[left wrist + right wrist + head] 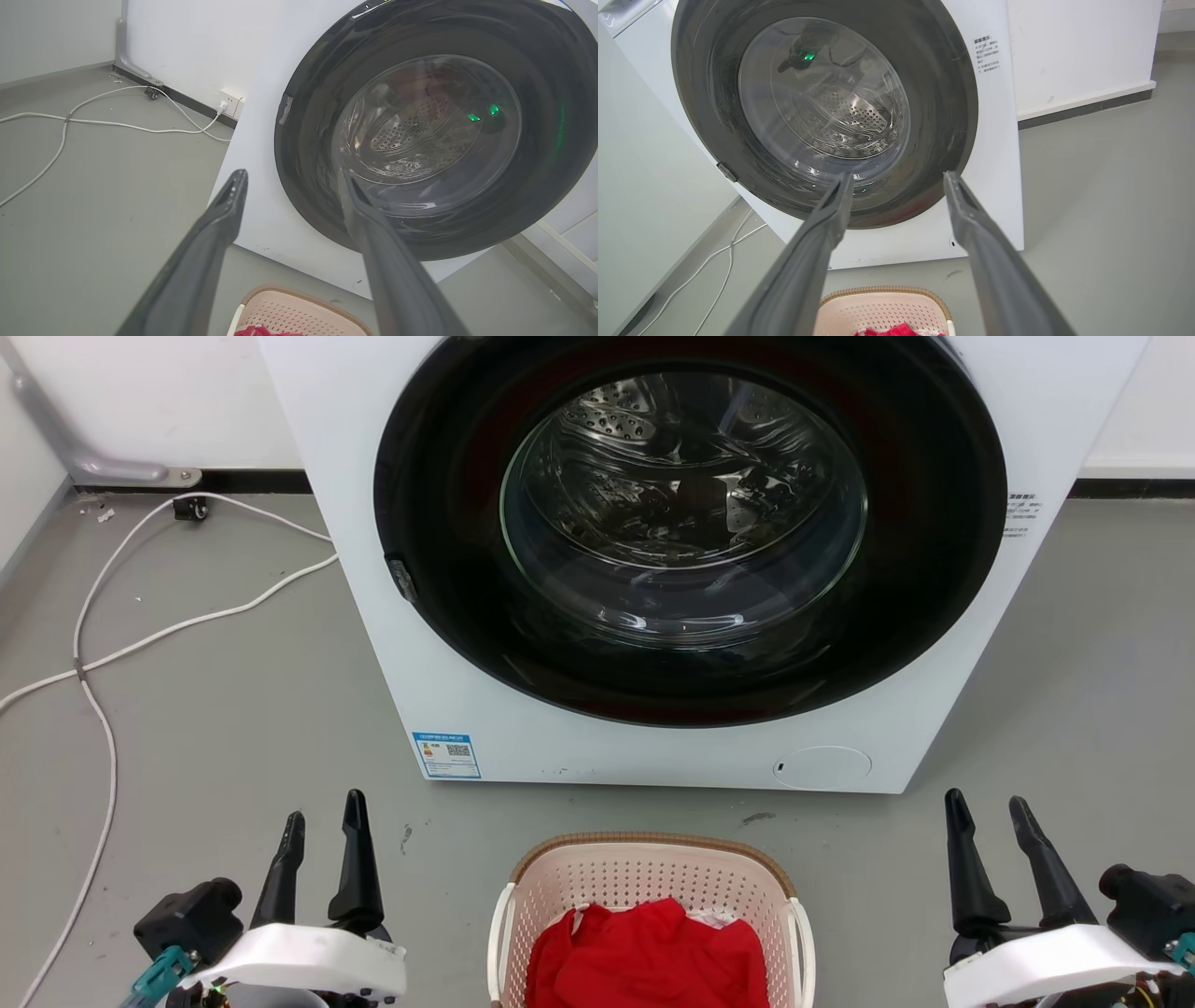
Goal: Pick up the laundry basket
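The laundry basket [644,882], pale pink perforated plastic with a brown woven rim and white side handles, stands on the floor at the bottom centre of the head view, red cloth [649,952] inside. Its far rim also shows as the basket [285,310] and the basket [887,310] at the bottom of both wrist views. My left gripper [325,814] hovers open to the basket's left, my right gripper [988,810] open to its right. Both are apart from it, with nothing between their fingers.
A white washing machine [467,644] with a closed round dark door stands right behind the basket. White cables [103,644] run over the grey floor at the left, toward a wall socket [230,101]. Walls close the back.
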Controlling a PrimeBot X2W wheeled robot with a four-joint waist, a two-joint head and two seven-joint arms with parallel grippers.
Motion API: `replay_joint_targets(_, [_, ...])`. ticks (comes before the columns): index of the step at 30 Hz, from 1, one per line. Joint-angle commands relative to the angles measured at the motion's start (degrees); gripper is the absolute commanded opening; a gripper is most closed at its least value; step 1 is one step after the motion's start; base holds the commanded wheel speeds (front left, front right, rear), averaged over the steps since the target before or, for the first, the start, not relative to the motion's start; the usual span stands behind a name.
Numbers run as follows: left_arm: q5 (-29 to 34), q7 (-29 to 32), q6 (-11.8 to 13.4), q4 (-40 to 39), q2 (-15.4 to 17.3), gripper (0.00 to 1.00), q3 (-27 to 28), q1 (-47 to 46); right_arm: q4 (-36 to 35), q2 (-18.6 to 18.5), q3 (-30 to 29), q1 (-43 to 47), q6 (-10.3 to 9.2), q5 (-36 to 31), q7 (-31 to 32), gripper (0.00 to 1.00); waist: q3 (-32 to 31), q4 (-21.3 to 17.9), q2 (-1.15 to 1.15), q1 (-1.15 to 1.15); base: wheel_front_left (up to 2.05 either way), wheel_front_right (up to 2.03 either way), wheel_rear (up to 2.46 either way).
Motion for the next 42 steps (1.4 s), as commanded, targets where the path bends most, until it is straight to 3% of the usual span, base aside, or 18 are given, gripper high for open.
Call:
replay_joint_targets(1, [1.61, -0.54, 0.19, -0.94, 0.13, 1.0, -0.07, 0.18, -0.74, -0.13, -0.11, 0.51, 0.0, -1.77, -0.58, 1.0, 0.0, -0.02, 0.0, 0.0, 0.0, 0.0, 0.0])
replay_joint_targets(42, [21.51, -5.82, 1.37, 0.99, 0.13, 1.0, -2.09, 3.0, -0.6, -0.14, 0.67, 3.92, -0.01, -24.03, -5.84, 1.0, -0.43, -0.11, 0.0, 0.0, 0.0, 0.0, 0.0])
